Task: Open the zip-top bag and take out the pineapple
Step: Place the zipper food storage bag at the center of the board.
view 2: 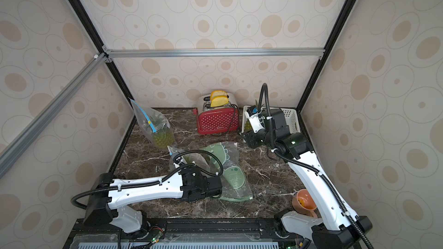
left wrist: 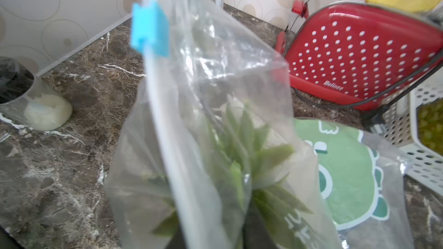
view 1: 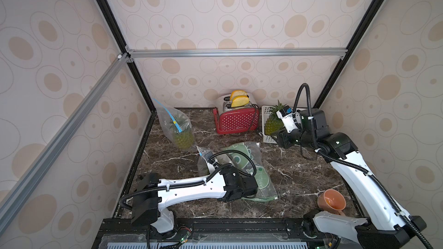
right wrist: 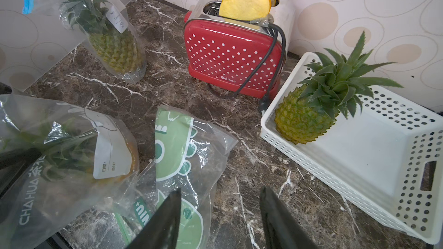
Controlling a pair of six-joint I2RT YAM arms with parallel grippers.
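Note:
A clear zip-top bag [view 1: 203,164] [right wrist: 60,152] stands mid-table with a pineapple [left wrist: 247,152] inside, leaves upward. Its blue slider [left wrist: 149,29] sits on the zip strip near the top corner. My left gripper [left wrist: 213,235] is at the bag's top edge. Two dark fingers [left wrist: 254,228] show blurred through the film, standing apart with the zip strip between them. My right gripper [right wrist: 220,189] hangs open and empty over bare table beside the basket, seen in a top view [view 1: 275,137]. In a top view the left gripper [view 2: 176,158] sits by the slider.
A second bagged pineapple [view 1: 178,128] leans in the back left corner. A loose pineapple [right wrist: 304,118] lies in the white basket [right wrist: 359,164] at the back right. A red toaster [view 1: 237,118] stands at the back, a flat green-printed bag [view 1: 251,166] mid-table, an orange cup [view 1: 332,202] front right.

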